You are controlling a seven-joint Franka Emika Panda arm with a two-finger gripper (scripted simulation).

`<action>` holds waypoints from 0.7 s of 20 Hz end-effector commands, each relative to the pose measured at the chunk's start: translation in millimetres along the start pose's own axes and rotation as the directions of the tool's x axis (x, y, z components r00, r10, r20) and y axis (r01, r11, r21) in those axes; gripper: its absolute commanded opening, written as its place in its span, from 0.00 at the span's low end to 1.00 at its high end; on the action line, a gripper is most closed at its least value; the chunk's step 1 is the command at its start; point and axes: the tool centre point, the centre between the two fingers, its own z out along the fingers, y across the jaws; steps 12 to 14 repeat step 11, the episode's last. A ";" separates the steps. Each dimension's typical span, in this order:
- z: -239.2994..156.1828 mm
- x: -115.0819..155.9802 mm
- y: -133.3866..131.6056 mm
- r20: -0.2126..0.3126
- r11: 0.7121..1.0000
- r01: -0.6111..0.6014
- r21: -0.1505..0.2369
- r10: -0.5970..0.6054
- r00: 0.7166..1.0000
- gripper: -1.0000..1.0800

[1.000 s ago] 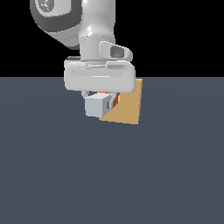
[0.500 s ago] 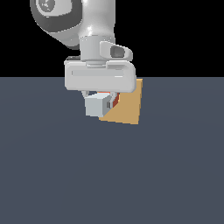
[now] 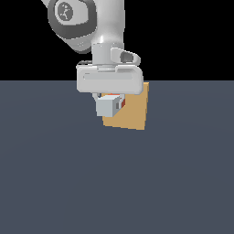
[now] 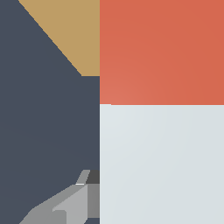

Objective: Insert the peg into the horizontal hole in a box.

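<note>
The pincer (image 3: 109, 98) is clamping the peg (image 3: 109, 106) by its pale white-grey length, and the bar is lying level, pointing away from the exterior camera so that only its square pale end face is showing, with a sliver of the red-orange end peeking out beside it toward the box (image 3: 130, 112). Holding it horizontal this way is making sense because the opening it must enter runs sideways through the block, so the bar's axis needs to match that passage. The red-orange end is leading, facing the tan face, while the grasp is sitting back on the longer pale part, which is leaving the front of the bar free to go in. The box is standing upright on the bench (image 3: 55, 183), directly behind the peg in the exterior view, and the peg is hanging clear above the bench at roughly the upper part of the tan face. The hole itself is hidden behind the pincer and bar, so whether the tip is already inside cannot be told. In the wrist view the peg (image 4: 162, 131) is filling most of the picture, red-orange next to the tan box (image 4: 74, 30), with one finger (image 4: 70, 205) showing at its pale side.
</note>
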 end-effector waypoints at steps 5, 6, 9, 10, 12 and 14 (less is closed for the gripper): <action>-3.4 45.9 0.9 -0.004 1.000 0.003 -0.006 -0.003 1.000 0.00; -3.8 49.7 1.1 -0.004 1.000 0.003 -0.007 -0.003 1.000 0.00; -3.8 56.4 1.8 -0.004 1.000 0.003 -0.007 -0.003 1.000 0.00; -3.8 57.3 1.9 -0.004 1.000 0.003 -0.007 -0.003 1.000 0.00; -3.8 57.6 2.0 -0.004 1.000 0.003 -0.007 -0.003 1.000 0.00; -3.8 57.6 2.0 -0.004 1.000 0.003 -0.007 -0.003 1.000 0.00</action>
